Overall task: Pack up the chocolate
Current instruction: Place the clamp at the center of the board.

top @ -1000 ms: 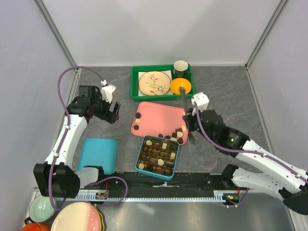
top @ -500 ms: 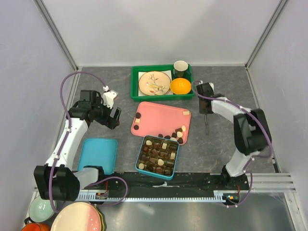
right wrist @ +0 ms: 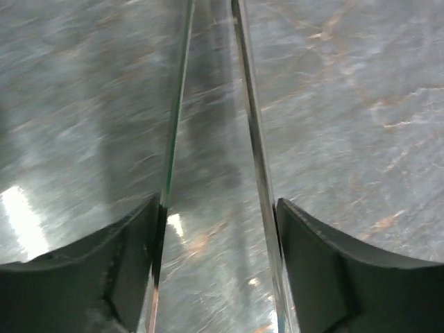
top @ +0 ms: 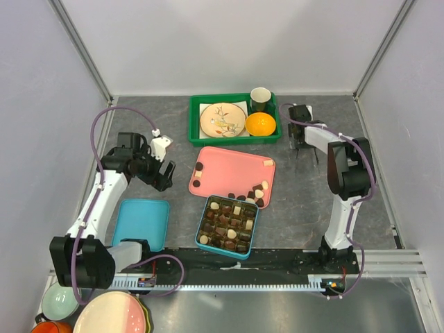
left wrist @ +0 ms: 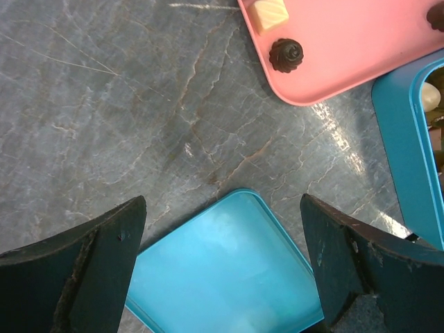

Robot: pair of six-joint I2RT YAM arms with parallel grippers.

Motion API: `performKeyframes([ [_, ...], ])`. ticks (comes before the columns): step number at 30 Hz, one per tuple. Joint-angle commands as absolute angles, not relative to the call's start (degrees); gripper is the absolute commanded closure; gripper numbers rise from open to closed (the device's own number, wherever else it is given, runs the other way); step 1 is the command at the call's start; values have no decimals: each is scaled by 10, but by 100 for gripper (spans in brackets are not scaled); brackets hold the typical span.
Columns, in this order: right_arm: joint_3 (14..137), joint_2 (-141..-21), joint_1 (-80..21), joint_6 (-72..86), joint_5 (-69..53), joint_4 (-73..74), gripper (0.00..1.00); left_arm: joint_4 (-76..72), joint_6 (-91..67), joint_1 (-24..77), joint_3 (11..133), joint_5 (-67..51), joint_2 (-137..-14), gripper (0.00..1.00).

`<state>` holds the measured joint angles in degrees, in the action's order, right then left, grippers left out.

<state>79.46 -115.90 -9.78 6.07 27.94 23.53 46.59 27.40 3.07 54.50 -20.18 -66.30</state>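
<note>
The small brown and cream-white chocolate pieces (top: 225,225) lie mostly in rows inside the blue rectangular tin box (top: 222,252), at the near middle of the grey marbled surface (top: 139,132), so the packing seems nearly done. Several loose pieces (top: 257,192) lie on the flat pink plastic tray (top: 232,166) just behind the box. Most of them are at its near right corner, where the carry to the box is short. The flat blue lid (top: 141,223) lies apart on the left, probably so that the box is open for filling.

The left tool (top: 163,173) hovers just beyond the lid's far right corner, spread wide and holding nothing. The right tool (top: 304,147) is to the right of the green plastic tray (top: 229,141). It holds thin metal tongs (right wrist: 251,104), whose blades stand apart with nothing between them.
</note>
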Motion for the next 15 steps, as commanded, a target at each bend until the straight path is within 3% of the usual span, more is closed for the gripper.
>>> performKeyframes([
  [1, 785, -1144, -83, 46, 283, 245, 21, 473, 297, 28, 544, -236, -678, 1],
  [6, 766, -1082, -83, 55, 266, 224, 20, 479, 301, 28, 543, -245, -692, 1],
  [10, 753, -1009, -104, 77, 232, 208, 20, 487, 301, 36, 545, -259, -711, 8],
  [15, 712, -921, -143, 109, 186, 183, 29, 489, 304, 59, 534, -228, -731, 13],
])
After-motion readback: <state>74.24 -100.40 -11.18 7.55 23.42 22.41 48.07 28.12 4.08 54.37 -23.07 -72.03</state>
